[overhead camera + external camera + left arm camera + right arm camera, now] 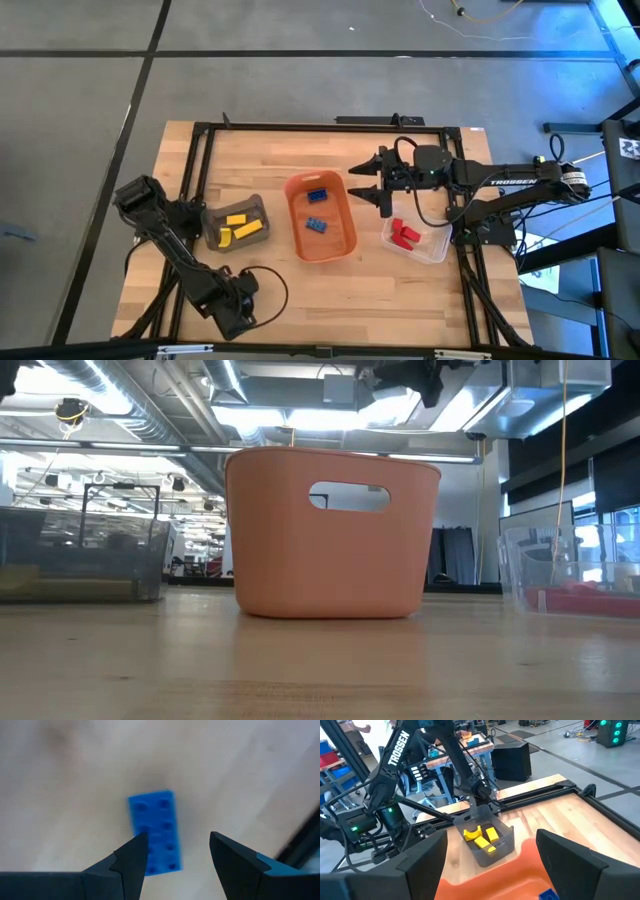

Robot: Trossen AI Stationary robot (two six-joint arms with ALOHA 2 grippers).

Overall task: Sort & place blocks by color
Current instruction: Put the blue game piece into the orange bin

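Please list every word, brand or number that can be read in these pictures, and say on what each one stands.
"TROSSEN": in white letters on the left arm, seen in the right wrist view.
White lettering on the right arm in the high view: too small to read surely.
The blocks and the bins show no readable text.

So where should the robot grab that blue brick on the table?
By its two long sides, coming straight down. The blue brick lies flat on the wooden table, studs up, and the open left pincer hangs above it with a finger toward each long side. The right pincer waits by the orange tub.
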